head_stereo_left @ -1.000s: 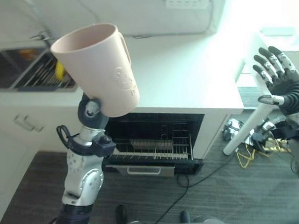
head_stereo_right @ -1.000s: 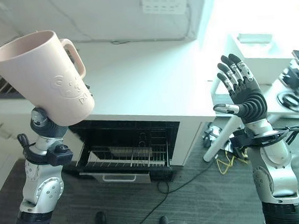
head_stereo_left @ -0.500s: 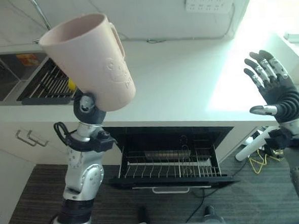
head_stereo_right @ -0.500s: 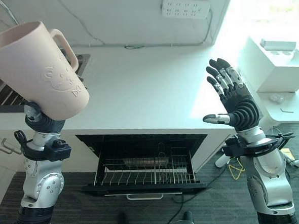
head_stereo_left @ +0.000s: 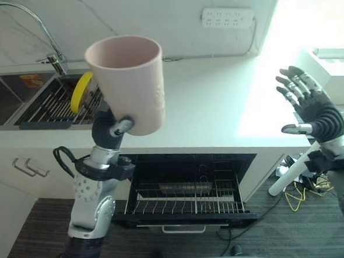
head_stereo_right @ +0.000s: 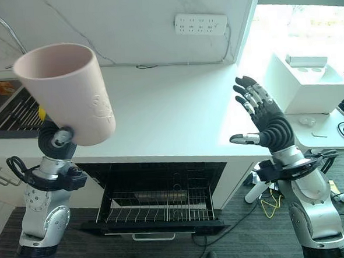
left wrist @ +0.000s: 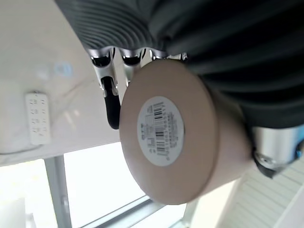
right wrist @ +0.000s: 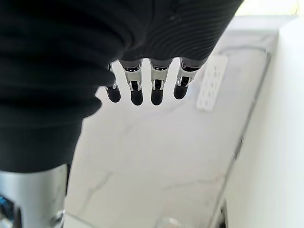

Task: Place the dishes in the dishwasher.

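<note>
Cup (head_stereo_left: pixel 128 82) sits gripped in my left hand (head_stereo_left: pixel 112 128), raised above the counter (head_stereo_left: pixel 217 103); my right hand (head_stereo_left: pixel 311 111) hovers spread and empty. Below, the dishwasher (head_stereo_left: pixel 187 189) is open with its rack (head_stereo_left: pixel 185 201) out. I judge loading not yet done.

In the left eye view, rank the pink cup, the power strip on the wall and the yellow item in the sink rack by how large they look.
1. Cup, held up in the left hand: largest, though closest to the camera.
2. Power strip.
3. Yellow item: partly hidden behind the cup, so its rank against the strip is unsure.
</note>
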You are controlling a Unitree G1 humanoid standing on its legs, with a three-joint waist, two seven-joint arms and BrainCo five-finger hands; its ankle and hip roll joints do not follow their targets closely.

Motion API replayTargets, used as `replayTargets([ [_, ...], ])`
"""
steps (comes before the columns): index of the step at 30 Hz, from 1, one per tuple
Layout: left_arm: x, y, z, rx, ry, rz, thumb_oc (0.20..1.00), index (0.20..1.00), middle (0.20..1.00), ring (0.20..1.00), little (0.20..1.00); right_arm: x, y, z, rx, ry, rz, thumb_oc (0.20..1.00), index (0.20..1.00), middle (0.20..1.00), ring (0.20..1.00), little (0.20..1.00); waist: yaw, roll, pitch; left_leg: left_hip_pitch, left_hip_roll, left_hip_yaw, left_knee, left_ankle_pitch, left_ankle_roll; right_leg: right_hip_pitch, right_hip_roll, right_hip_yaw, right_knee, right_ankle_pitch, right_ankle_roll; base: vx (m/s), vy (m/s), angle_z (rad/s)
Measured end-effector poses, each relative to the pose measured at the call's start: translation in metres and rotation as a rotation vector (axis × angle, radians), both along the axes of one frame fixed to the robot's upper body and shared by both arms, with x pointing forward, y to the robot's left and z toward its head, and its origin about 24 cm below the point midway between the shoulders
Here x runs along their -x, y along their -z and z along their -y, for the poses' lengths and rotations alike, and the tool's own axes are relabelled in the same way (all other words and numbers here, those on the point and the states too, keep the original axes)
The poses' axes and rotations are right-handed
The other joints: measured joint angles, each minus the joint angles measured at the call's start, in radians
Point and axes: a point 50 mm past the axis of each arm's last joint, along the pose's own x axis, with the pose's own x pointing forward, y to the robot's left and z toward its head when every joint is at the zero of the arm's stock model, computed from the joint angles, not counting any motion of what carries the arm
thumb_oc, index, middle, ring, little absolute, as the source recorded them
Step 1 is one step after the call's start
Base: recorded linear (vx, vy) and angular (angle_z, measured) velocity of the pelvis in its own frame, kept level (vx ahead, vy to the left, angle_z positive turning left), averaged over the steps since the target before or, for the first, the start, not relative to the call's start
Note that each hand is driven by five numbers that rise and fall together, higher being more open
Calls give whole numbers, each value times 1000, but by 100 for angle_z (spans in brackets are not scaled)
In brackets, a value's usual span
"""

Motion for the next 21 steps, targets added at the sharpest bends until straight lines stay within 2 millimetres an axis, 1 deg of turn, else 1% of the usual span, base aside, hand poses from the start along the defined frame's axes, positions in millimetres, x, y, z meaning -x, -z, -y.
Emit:
replayTargets([
  [1,-2,4,2,-29,-20,-16,200,200,200,200,200,-2,2,-3,-18,-20,-18,1000,1000,1000,1000,1000,0,0,0,0,1,2,0,1,-1,-2,0,2,0,-5,-8,21,-4,-5],
  [4,-8,19,5,-118,-90,-63,200,200,200,200,200,-7,7,-8,-43,-49,-64,1000,1000,1000,1000,1000,1,0,-3,3,3,16,0,2,-1,-9,1,14,0,-3,-9,13,-3,-13],
  [6,-13,31,6,-199,-167,-93,200,200,200,200,200,-11,11,-15,-49,-66,-93,1000,1000,1000,1000,1000,1,3,-6,7,3,28,0,2,-1,-13,1,25,0,6,-13,19,-10,-15],
  [10,-20,53,13,-329,-267,-132,200,200,200,200,200,-14,12,-25,-69,-106,-102,1000,1000,1000,1000,1000,-12,3,-13,14,5,40,4,3,-4,-14,3,32,1,14,-1,13,-4,-7],
  [13,-24,58,16,-383,-338,-108,200,200,200,200,200,-17,10,-30,-86,-118,-102,1000,1000,1000,1000,1000,-13,3,-19,21,5,49,5,5,-6,-13,3,42,5,17,-1,6,-6,-10],
  [15,-34,61,11,-432,-442,-91,200,200,200,200,200,-22,6,-43,-105,-168,-106,1000,1000,1000,1000,1000,-22,2,-20,32,7,55,3,4,-6,-6,4,50,5,18,-1,12,-22,-9],
  [18,-41,62,10,-470,-509,-72,200,200,200,200,200,-25,6,-50,-115,-188,-110,1000,1000,1000,1000,1000,-25,-2,-26,33,7,56,1,4,-5,-6,4,50,5,18,-2,8,-8,-1],
  [20,-43,70,13,-500,-548,-66,200,200,200,200,200,-28,8,-61,-166,-236,-156,1000,1000,1000,1000,1000,-28,-19,-54,38,8,66,0,4,-5,-8,5,58,1,18,-2,46,-24,-9],
  [21,-43,70,13,-497,-554,-66,200,200,200,200,200,-30,10,-63,-175,-245,-170,1000,1000,1000,1000,1000,-29,-23,-57,42,9,70,0,3,-5,-6,5,61,0,18,-2,45,-11,-12],
])
